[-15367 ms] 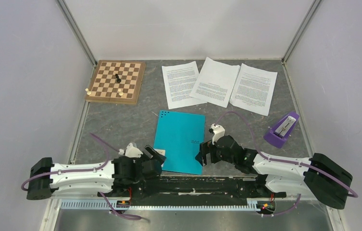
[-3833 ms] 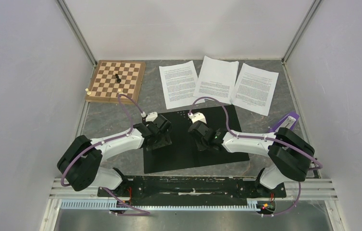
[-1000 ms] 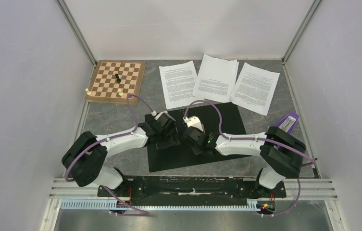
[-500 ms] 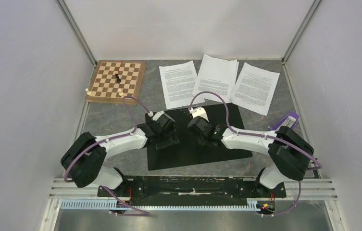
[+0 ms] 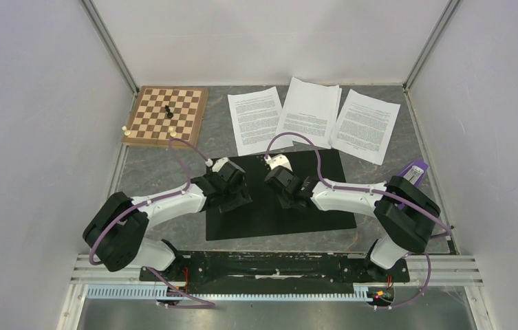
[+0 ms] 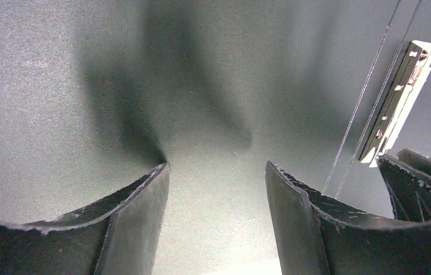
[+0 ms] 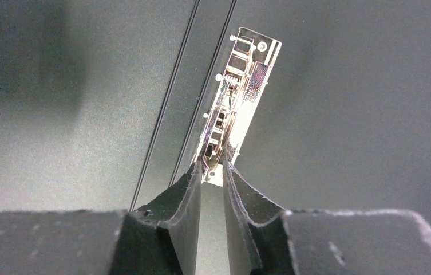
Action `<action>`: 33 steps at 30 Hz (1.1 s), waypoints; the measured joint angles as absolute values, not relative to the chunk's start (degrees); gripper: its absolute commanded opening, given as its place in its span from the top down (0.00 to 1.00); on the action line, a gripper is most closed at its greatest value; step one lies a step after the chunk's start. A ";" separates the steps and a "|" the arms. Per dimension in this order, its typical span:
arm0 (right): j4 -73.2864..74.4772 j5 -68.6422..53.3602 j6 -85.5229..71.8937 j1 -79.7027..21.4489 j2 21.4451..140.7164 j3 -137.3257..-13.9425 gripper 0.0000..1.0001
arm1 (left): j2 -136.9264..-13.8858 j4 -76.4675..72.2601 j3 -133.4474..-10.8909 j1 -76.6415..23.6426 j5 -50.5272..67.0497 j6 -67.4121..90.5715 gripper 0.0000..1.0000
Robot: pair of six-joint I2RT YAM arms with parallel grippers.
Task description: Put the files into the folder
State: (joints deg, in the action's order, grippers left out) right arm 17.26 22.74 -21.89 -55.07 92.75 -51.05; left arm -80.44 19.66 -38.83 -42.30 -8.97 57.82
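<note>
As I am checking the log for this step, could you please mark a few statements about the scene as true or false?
1. The folder lies open with its black inner faces up. True.
2. All three files are inside the folder. False: they lie on the table beyond its far edge.
3. The left tool is open over the folder's inner face. True.
4. The right tool holds a sheet. False: its fingers are nearly together at the end of the metal clip.
5. The chessboard is at the far right. False: it is at the far left.
</note>
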 measured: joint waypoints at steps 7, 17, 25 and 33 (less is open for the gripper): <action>16.91 20.97 -22.57 -55.13 92.86 -51.05 0.77 | -79.48 19.20 -37.85 -39.99 -8.84 57.80 0.30; 16.80 19.25 -23.07 -55.29 92.86 -51.72 0.77 | -79.44 18.96 -37.65 -38.96 -8.38 57.76 0.30; 16.69 18.68 -23.55 -55.51 94.78 -52.29 0.83 | -79.20 18.44 -37.26 -38.22 -8.05 57.69 0.30; 16.69 19.38 -24.49 -55.70 94.80 -52.29 0.95 | -79.11 17.58 -36.67 -36.69 -6.11 57.60 0.30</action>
State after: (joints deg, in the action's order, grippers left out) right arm 16.69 19.38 -24.49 -55.70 94.80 -52.29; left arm -79.11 17.58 -36.67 -36.69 -6.11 57.60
